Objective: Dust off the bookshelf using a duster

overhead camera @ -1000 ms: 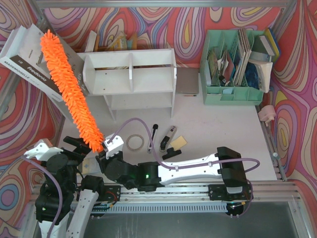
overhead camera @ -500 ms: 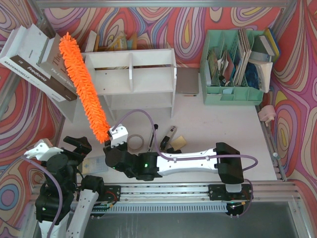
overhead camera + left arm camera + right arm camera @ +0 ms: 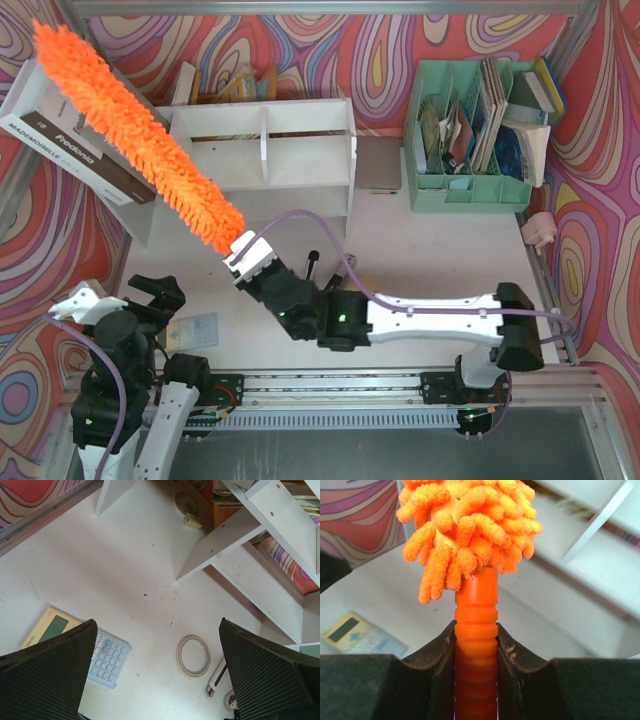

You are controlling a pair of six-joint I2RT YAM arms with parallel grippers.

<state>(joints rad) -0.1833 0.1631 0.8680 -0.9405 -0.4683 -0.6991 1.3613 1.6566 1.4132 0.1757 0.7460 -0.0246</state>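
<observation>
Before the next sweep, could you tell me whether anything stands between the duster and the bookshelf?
Nothing visible does: the duster, gripped by the right gripper, slants right beside the left end of the bookshelf.

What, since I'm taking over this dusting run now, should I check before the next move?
1. Grip: right gripper shut on the duster handle: ok.
2. Contact with the bookshelf: the duster slants past the shelf's left end: cannot tell.
3. Its tip clear of the leaning boxes: cannot tell.
4. Idle arm: left gripper open, apart from the duster: ok.
5. Clutter: the calculator and tape roll lie flat on the table: ok.
</observation>
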